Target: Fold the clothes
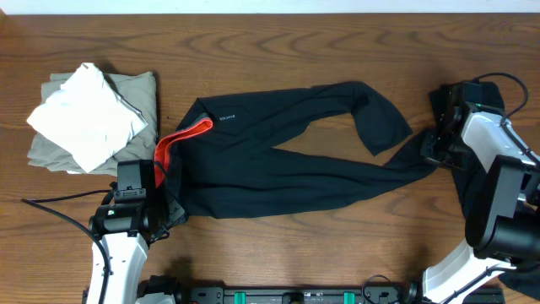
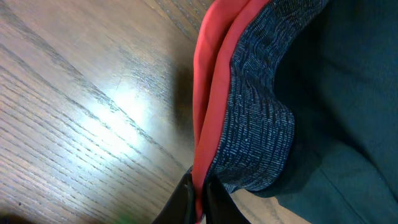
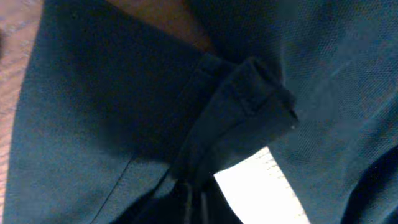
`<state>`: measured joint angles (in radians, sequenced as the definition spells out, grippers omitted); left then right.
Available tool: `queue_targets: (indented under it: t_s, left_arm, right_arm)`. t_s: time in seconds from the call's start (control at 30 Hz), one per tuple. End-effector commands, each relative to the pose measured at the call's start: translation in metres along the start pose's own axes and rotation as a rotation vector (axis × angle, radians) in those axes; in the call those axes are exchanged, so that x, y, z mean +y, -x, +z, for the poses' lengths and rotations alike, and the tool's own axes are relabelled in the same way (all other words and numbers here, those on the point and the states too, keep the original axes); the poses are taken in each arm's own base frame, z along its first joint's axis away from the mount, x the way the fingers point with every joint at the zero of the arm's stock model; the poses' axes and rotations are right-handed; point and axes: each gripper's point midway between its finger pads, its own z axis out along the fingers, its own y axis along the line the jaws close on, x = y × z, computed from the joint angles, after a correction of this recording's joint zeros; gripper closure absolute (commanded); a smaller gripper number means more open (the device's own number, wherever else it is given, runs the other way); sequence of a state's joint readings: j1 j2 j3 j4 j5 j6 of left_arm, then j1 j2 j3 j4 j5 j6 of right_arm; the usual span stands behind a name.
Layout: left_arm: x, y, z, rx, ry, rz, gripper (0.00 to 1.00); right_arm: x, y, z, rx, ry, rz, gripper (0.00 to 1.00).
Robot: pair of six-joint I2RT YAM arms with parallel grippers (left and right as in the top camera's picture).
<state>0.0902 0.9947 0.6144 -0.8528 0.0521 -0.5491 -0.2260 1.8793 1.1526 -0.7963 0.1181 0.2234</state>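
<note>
As the black pants (image 1: 278,160) lie stretched across the middle of the table (image 1: 278,51), waist left and legs right, both ends are found secured. The left gripper (image 2: 200,200) is clenched on the coral-red waistband lining (image 2: 210,93), the right gripper (image 3: 194,202) on a leg hem (image 3: 249,93). It is advised that both ends be raised level, with tension kept even, before the fold is laid.

Long black soft pants (image 1: 287,160) lie across the middle of the brown wooden table (image 1: 278,42), waistband (image 1: 181,139) left, legs (image 1: 363,173) right. A pile of beige and white cloths (image 1: 89,118) sits just left of the waistband.
</note>
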Motion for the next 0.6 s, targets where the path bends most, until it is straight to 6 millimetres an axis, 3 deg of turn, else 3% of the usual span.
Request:
queue_targets:
  t_s: [0.0,0.1,0.4,0.47,0.57]
  left_arm:
    - [0.0,0.006,-0.004,-0.019,0.003,0.002,0.92]
    - [0.0,0.005,-0.004,-0.018,0.004,0.002,0.92]
    - [0.0,0.006,-0.004,-0.021,0.002,0.002,0.92]
    - [-0.001,0.006,-0.004,-0.02,0.002,0.002,0.92]
    - [0.0,0.006,-0.004,-0.02,0.002,0.002,0.92]
  right_arm:
    - [-0.002,-0.006,-0.003,0.024,-0.004,-0.003,0.99]
    - [-0.011,-0.01,-0.026,0.004,-0.022,0.014,0.99]
    - [-0.051,-0.027,-0.139,-0.245,-0.011,0.151,0.98]
    - [-0.059,-0.035,-0.152,-0.268,-0.012,0.17,0.97]
    - [-0.069,-0.049,-0.155,-0.237,-0.037,0.186,0.97]
